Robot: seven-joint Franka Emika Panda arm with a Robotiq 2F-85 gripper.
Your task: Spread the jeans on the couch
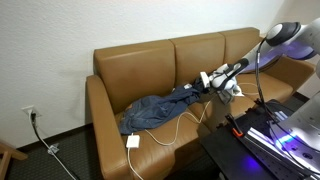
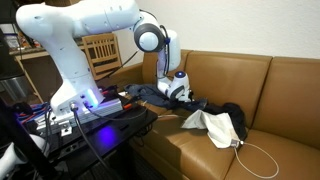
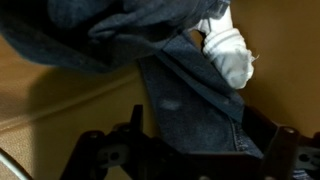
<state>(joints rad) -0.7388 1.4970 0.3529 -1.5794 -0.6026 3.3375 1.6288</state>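
Note:
The jeans [image 1: 160, 108] lie rumpled in a blue heap on the seat of the tan leather couch [image 1: 150, 62]. One end rises toward my gripper [image 1: 215, 82]. In the wrist view a band of denim [image 3: 185, 100] runs between my two dark fingers [image 3: 135, 128], which stand wide apart on either side of it. My gripper [image 3: 200, 135] is open around the cloth, not clamped on it. In an exterior view the gripper [image 2: 178, 90] hovers over the jeans [image 2: 150, 97] near the middle of the couch.
A white cable with a square plug block [image 1: 133, 141] trails over the seat's front edge. A white cloth [image 2: 215, 125] lies on the cushion next to a dark bundle [image 2: 232, 114]. A black cart with lit equipment [image 2: 90, 110] stands in front of the couch.

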